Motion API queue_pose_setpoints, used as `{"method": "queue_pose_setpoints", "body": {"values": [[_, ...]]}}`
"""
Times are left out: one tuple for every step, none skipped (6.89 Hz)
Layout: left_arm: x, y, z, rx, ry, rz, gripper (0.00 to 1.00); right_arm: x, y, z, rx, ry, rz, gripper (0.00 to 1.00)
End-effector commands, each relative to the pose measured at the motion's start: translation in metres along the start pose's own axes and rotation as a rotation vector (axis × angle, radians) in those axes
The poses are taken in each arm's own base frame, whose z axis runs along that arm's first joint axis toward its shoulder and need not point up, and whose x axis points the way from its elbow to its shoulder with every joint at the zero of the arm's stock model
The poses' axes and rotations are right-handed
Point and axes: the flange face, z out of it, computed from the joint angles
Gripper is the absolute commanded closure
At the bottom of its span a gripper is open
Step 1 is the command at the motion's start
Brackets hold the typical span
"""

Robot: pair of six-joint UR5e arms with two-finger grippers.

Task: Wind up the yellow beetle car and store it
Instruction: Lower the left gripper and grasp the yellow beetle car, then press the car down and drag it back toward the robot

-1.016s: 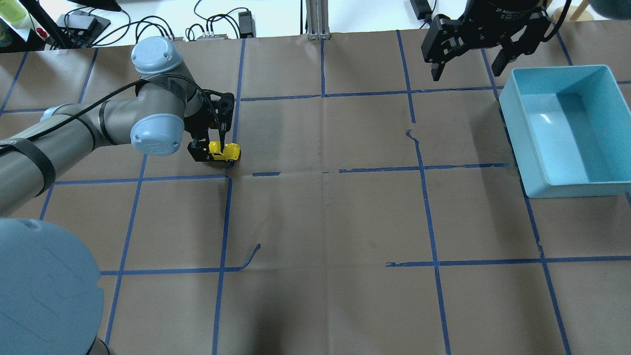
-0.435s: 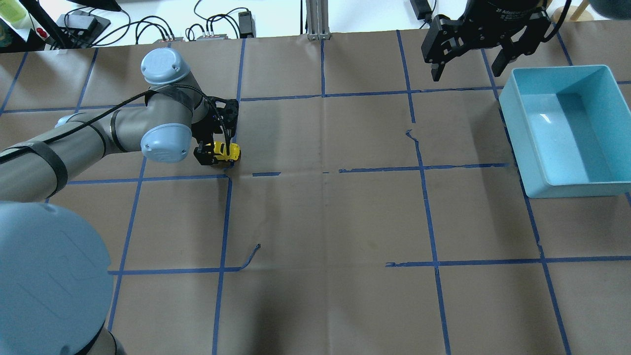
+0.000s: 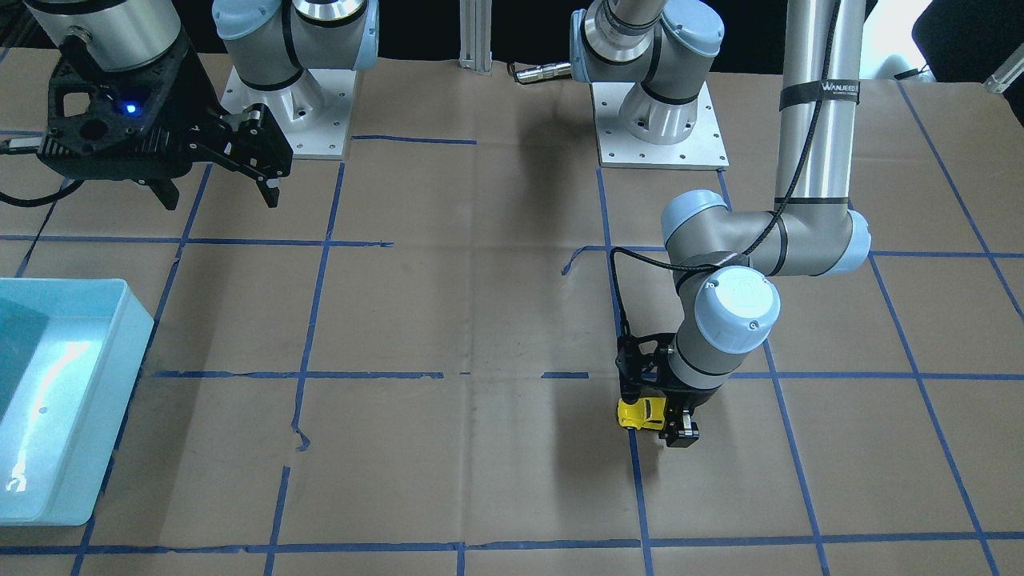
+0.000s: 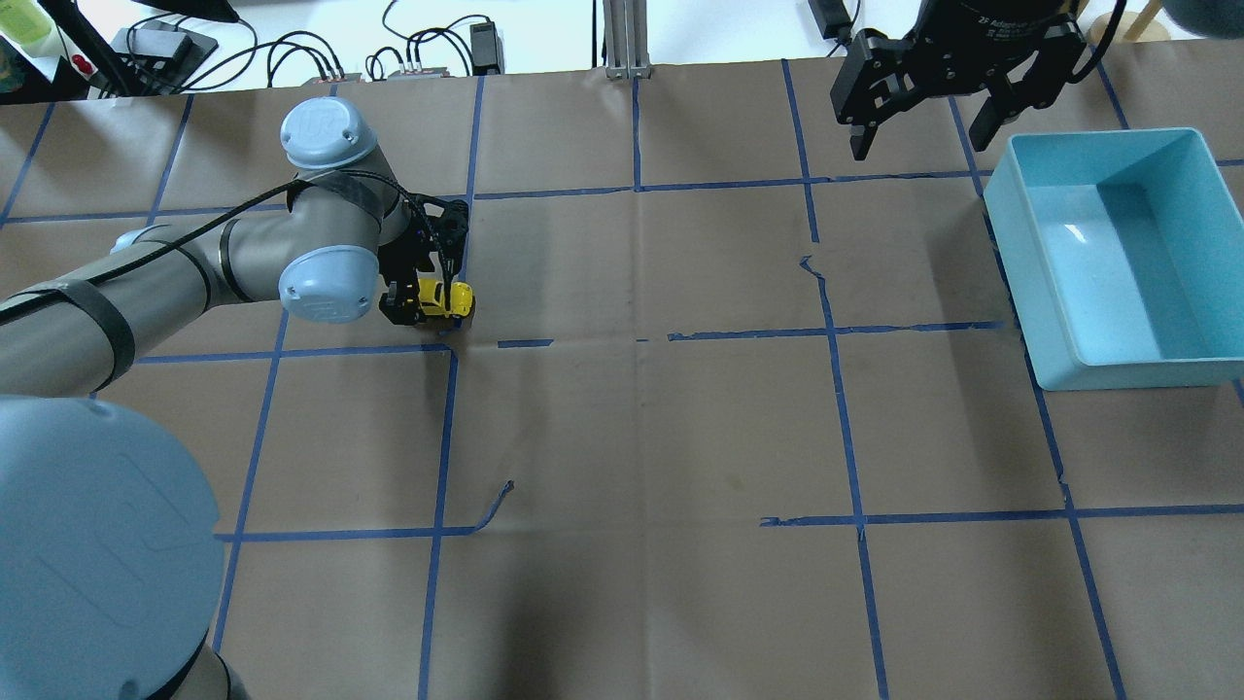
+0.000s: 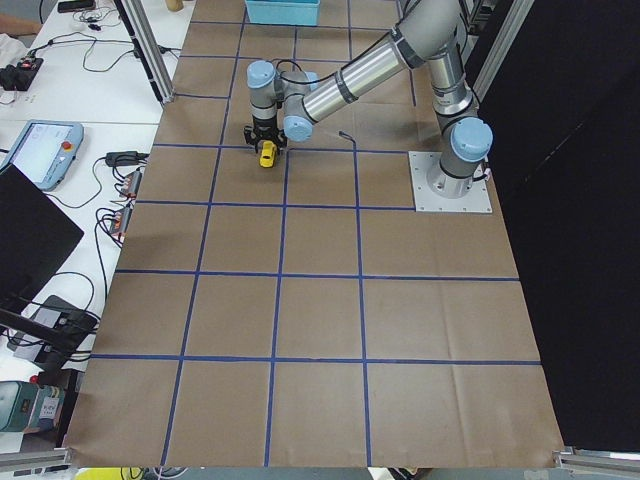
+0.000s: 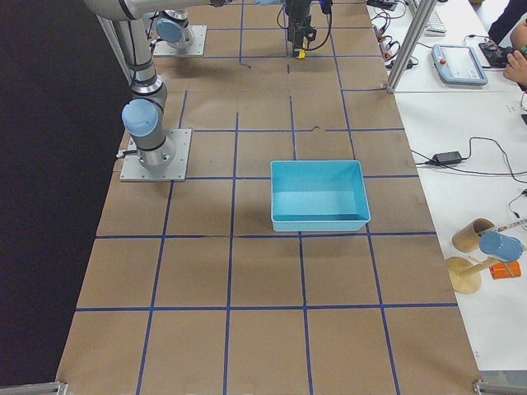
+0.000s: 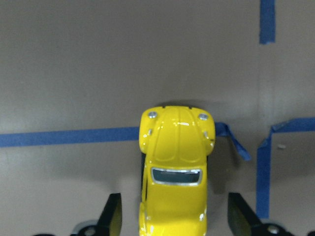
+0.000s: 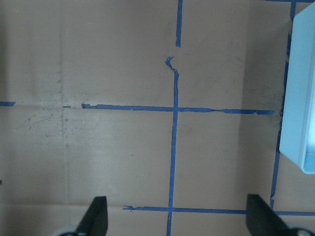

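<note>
The yellow beetle car (image 4: pixel 444 298) stands on the brown paper at a blue tape crossing, left of the table's middle. It also shows in the front view (image 3: pixel 640 412) and in the left wrist view (image 7: pixel 177 162). My left gripper (image 4: pixel 428 303) points down over it. In the left wrist view (image 7: pixel 174 219) its fingers (image 7: pixel 114 216) straddle the car's rear with a small gap on each side, so it is open. My right gripper (image 4: pixel 921 136) hangs open and empty at the back right, next to the bin.
A light blue bin (image 4: pixel 1011 224) stands empty at the table's right side; it also shows in the front view (image 3: pixel 136 336) and the right wrist view (image 8: pixel 295 98). Blue tape lines grid the paper. Cables and boxes lie beyond the far edge.
My left arm's wrist has shifted a little to the right and settled lower around the car. The car has stayed in place. The right arm has not moved.
</note>
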Motion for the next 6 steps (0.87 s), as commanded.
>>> {"method": "queue_pose_setpoints", "body": {"values": [[0.0005,0.0031,-0.0026,-0.04,0.001,0.005,0.49,0.0008,-0.0002,0.0,0.0,0.001,0.0,0.0],[0.0006,0.0022,-0.0026,-0.04,0.001,0.005,0.5,0.0,0.0007,-0.0006,0.0,0.001,-0.001,0.0],[0.0001,0.0021,-0.0032,-0.039,0.0,0.003,0.49,0.0,0.0002,0.0002,-0.001,0.001,-0.001,0.0],[0.0,0.0017,-0.0023,-0.036,0.001,0.003,0.49,0.0,0.0002,0.0002,-0.001,0.001,-0.001,0.0],[-0.0001,0.0019,-0.0015,-0.037,0.001,0.005,0.5,0.0,0.0002,0.0002,-0.001,0.001,-0.001,0.0],[-0.0008,0.0023,-0.0023,-0.04,-0.002,0.006,0.53,0.0,0.0002,0.0002,-0.001,0.001,-0.001,0.0]]}}
